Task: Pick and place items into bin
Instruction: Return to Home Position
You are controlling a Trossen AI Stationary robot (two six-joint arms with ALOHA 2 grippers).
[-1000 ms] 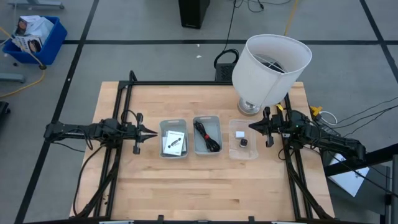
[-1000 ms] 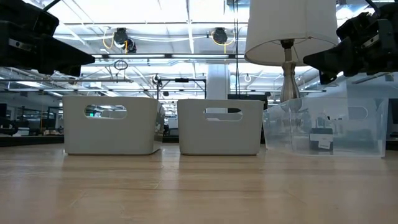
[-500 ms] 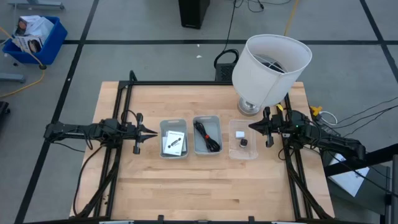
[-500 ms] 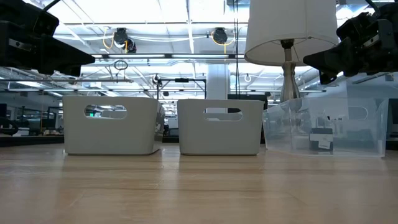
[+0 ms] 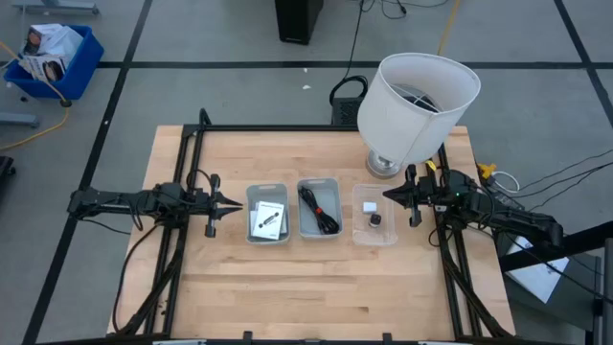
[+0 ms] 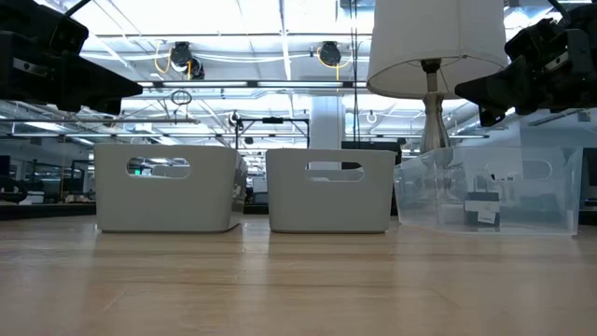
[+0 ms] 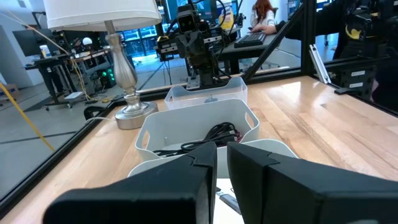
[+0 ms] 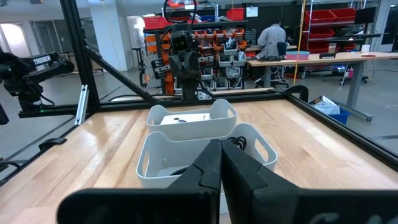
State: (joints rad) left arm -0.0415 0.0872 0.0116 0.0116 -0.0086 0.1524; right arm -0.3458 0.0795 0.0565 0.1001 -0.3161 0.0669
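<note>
Nothing has shifted in the last second; both arms sit parked. The left gripper (image 5: 228, 203), fingers drawn together and empty, faces the grey plastic bin (image 5: 250, 216) just ahead, which holds white square cards (image 5: 267, 210). The right gripper (image 5: 388, 196), likewise closed on nothing, faces the clear plastic bin (image 5: 375, 236) — sorting looks finished.

Robotics lab: workbenches (image 8: 311, 58), red parts bins (image 8: 339, 14)

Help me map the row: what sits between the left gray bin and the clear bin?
The right gray bin, holding a black cable, stands between the left gray bin and the clear bin; the high view shows it.
</note>
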